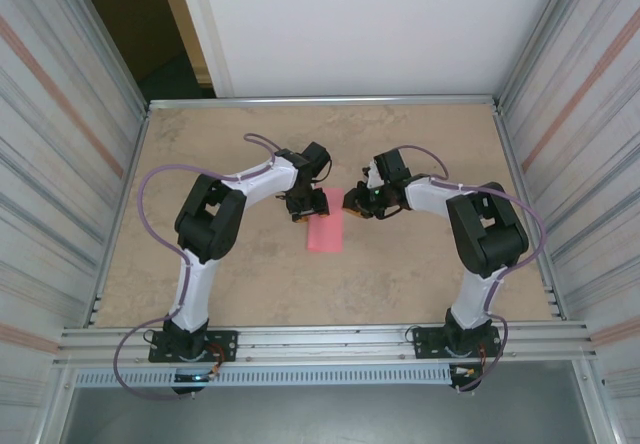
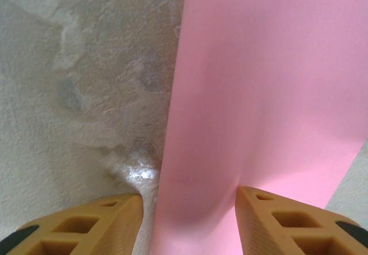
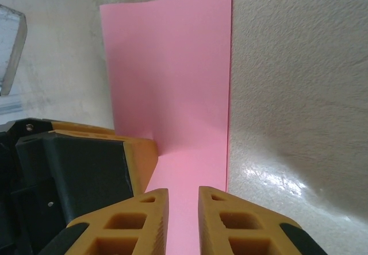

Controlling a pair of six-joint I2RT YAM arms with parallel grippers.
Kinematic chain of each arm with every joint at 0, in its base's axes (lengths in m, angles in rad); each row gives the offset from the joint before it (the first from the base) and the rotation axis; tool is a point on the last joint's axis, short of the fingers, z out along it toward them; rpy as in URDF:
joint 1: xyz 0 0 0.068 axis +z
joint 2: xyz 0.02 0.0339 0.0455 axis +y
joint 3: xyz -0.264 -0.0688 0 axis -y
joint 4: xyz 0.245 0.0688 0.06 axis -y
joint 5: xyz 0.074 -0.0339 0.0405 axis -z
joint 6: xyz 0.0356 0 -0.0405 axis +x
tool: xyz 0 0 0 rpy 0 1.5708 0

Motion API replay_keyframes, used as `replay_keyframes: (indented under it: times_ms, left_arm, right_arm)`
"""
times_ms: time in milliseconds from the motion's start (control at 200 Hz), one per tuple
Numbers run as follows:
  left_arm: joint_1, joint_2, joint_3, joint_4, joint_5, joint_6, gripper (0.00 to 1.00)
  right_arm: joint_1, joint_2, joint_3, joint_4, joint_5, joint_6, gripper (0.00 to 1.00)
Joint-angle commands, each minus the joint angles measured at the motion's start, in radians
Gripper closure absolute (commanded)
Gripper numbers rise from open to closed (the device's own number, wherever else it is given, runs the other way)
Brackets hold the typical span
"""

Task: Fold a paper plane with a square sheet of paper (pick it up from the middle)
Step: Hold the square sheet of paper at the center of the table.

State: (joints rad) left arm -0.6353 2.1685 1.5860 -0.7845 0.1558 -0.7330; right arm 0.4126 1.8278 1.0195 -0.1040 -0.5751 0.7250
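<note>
The square sheet of paper (image 1: 325, 232), plain pink, lies on the table's middle as a narrow oblong (image 2: 259, 82), bent up at a crease (image 3: 172, 71). My left gripper (image 1: 303, 207) is at the middle of its left edge. Its jaws (image 2: 188, 194) stand open across the paper's left edge, one finger on the table and the other finger (image 2: 287, 220) on the paper. My right gripper (image 1: 358, 204) is at the right edge, with a narrow gap (image 3: 183, 190) between its fingers over the paper. The left gripper's finger (image 3: 141, 157) presses at the crease. The paper plane is not folded yet.
The beige stone-patterned table (image 1: 200, 164) is boxed in by ribbed metal walls (image 1: 60, 144) on the left and right and by a white panel (image 1: 380, 24) behind. An aluminium rail (image 1: 330, 339) with both arm bases runs along the near edge.
</note>
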Motion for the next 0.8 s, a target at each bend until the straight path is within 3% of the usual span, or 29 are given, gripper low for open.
replay_keyframes:
  times_ms: [0,797]
  left_arm:
    - [-0.029,0.194,-0.095,-0.01,0.025,0.005,0.51]
    - [-0.02,0.196,-0.136,0.008,0.031,-0.048,0.51]
  right_arm:
    - [0.022,0.028,0.033,-0.011,-0.022,0.01,0.81]
    - [0.043,0.11,0.074,-0.043,-0.042,0.008,0.87]
